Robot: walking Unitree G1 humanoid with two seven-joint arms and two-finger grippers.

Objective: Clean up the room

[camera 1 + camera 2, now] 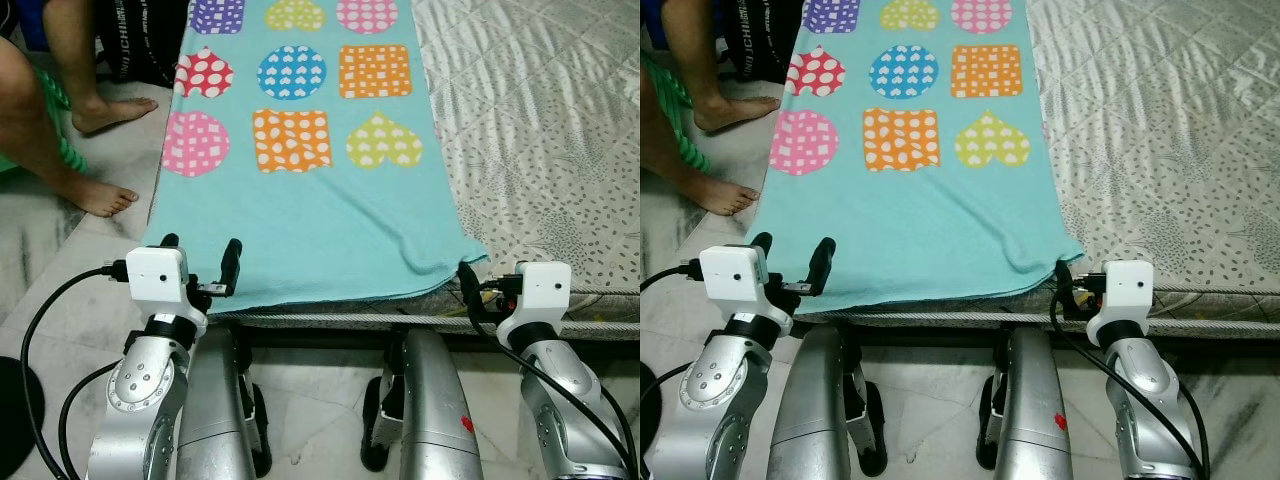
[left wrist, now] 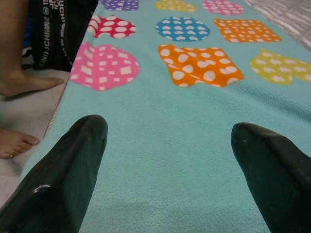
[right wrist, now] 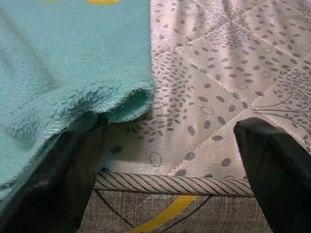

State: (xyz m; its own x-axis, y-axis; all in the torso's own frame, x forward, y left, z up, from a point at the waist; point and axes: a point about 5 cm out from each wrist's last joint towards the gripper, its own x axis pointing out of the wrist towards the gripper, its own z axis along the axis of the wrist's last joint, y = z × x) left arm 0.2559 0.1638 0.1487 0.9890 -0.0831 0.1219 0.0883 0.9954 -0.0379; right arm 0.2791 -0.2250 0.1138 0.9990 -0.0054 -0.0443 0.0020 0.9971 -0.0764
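Nearest the head camera are the robot's two silver arms, raised at the foot of a bed, each ending in a gripper with long black fingers. The left gripper (image 1: 200, 262) is spread wide and holds nothing; it hovers over the near left corner of the turquoise fleece blanket (image 1: 310, 210), printed with dotted hearts, squares and circles in pink, orange, blue and yellow. In the left wrist view its two fingers (image 2: 63, 174) frame bare blanket nap, apart from the cloth as far as can be judged.

The right gripper (image 3: 167, 165) is also wide open and empty. Its inner finger (image 3: 58, 170) sits just under the blanket's near right corner (image 3: 131, 99), which curls up slightly off the grey quilted mattress cover (image 1: 540, 120) with its leaf-and-dot pattern. The other finger stands over the bare quilting beside the blanket.

The blanket lies flat and lengthwise along the left side of the bed, its near hem close to the striped piping of the mattress edge (image 1: 330, 318). To the left, on the pale marble floor (image 1: 60, 270), are a person's bare feet (image 1: 98, 195).

The step in hand looks like lining both grippers up on the blanket's two near corners, presumably to fold it. Next, each gripper needs to close on its corner: the right is almost placed, while the left must drop onto the hem first.
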